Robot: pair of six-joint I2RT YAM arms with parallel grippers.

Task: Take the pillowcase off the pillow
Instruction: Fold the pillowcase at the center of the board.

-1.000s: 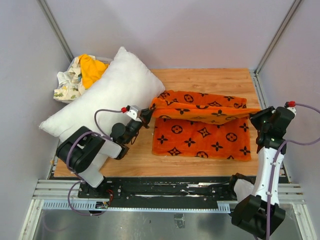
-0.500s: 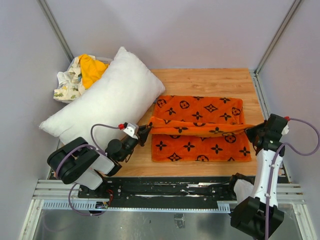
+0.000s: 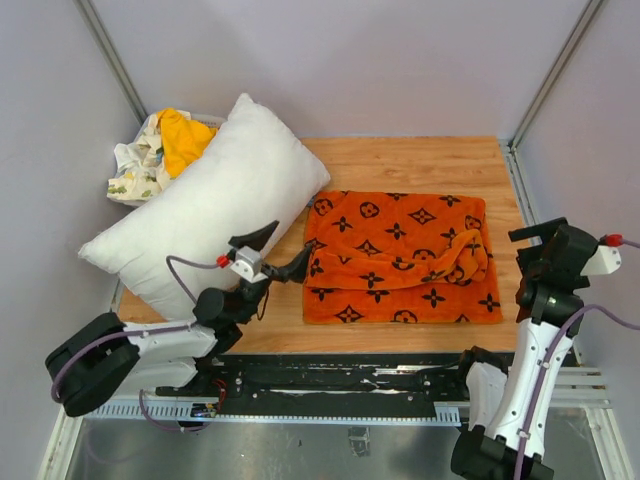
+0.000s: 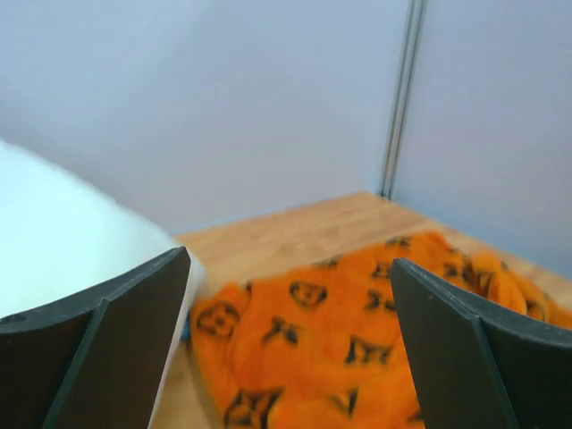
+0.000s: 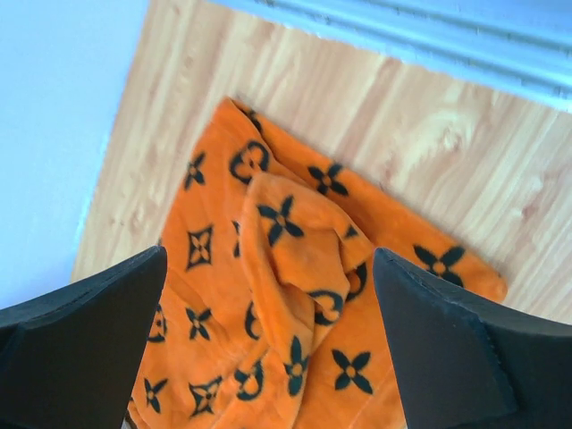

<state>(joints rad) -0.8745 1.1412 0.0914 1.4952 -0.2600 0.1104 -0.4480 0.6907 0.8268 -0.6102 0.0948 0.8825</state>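
At the far left corner of the worktop lie two small crumpled cloths in one heap: a white printed cloth [image 3: 133,168] and a plain yellow-orange cloth [image 3: 184,138], which sits on the white one.

Just beside them is the single plump white rectangular pillow [image 3: 215,195], smooth, puffy and bare. It runs slantwise along the left edge, with one corner toward the far edge and the other hanging past the left edge.

There are two claws. The left claw [image 3: 281,250] hangs over the near left part of the light wooden plank worktop [image 3: 420,160], between the pillow and the cover. Its two dark fingers are spread wide with nothing between them. One fingertip reaches the left edge of the cover, but I cannot tell whether it touches.

The one bright-orange plush pillowcase with black flower and monogram motifs [image 3: 400,255] lies on the right half of the worktop, nearer the near edge. It is off the pillow and folded over on itself, with a rumpled ridge near its right end. Its far left corner is just beside the pillow.

The right claw [image 3: 531,262] hangs at the right edge of the worktop, just beside the pillowcase's right end and apart from it. It is likewise wide open and empty, and its wrist view looks down on the rumpled fold.
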